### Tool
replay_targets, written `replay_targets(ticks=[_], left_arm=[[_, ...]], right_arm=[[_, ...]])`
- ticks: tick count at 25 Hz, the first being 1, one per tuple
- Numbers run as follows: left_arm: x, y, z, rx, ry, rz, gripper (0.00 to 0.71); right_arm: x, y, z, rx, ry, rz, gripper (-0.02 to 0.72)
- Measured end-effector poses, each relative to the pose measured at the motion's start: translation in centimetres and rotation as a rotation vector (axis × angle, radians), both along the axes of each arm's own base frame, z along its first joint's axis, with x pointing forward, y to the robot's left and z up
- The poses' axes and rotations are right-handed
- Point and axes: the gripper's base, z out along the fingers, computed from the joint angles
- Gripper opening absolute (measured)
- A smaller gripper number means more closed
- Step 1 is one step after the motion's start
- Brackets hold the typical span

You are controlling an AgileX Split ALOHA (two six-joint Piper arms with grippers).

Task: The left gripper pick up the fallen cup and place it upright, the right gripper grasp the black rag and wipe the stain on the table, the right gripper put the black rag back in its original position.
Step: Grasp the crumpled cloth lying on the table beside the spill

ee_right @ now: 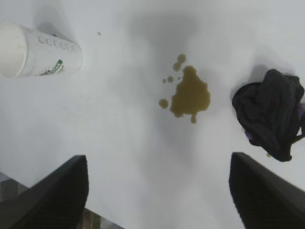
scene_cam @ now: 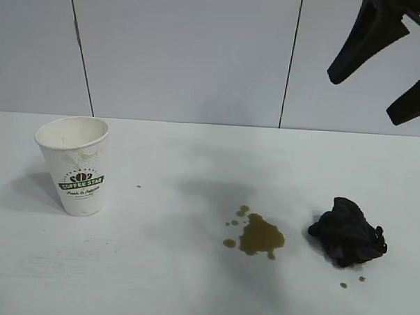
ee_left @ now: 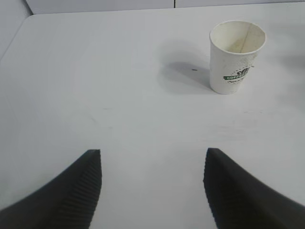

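Note:
The white paper cup point(scene_cam: 76, 165) with the green logo stands upright on the left of the white table point(scene_cam: 156, 281), mouth up. It also shows in the left wrist view point(ee_left: 236, 57) and the right wrist view point(ee_right: 38, 50). The olive-brown stain point(scene_cam: 261, 236) lies mid-table, with small droplets beside it point(ee_right: 190, 95). To its right sits the bunched black rag point(scene_cam: 347, 232) point(ee_right: 271, 112). My right gripper point(scene_cam: 366, 97) point(ee_right: 158, 160) hangs open high above the rag's side, holding nothing. My left gripper point(ee_left: 153, 152) is open and empty, well back from the cup, out of the exterior view.
Grey wall panels point(scene_cam: 187, 52) rise behind the table's far edge. Tiny brown specks point(scene_cam: 344, 285) lie in front of the rag, and one speck point(scene_cam: 138, 186) lies right of the cup. The table's edge point(ee_right: 102, 218) shows between my right fingers.

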Motion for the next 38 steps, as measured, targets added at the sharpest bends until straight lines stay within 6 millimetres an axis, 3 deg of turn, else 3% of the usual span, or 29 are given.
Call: replay_targets(ticks=[4,13,26,38], left_arm=[[-0.1,0.1,-1.1,-0.028,0.081,0.003,0.453],[-0.2,0.3,-1.2,-0.048,0.089,0.013,0.453],[-0.2,0.3,-1.2,-0.045,0.091,-0.027,0.453],[-0.2,0.3,-1.2,-0.045,0.091,-0.026,0.453]], right_arm=[[-0.6,0.0,-1.1,-0.015,0.042,0.034,0.557],[-1.3,-0.5,-4.8,-0.083,0.055,0.073,0.557],[2.4,-2.1,-12.4,-0.277,0.109,0.008,0.557],[4.3,-1.7,-14.4,-0.279,0.076,-0.043,0.557]])
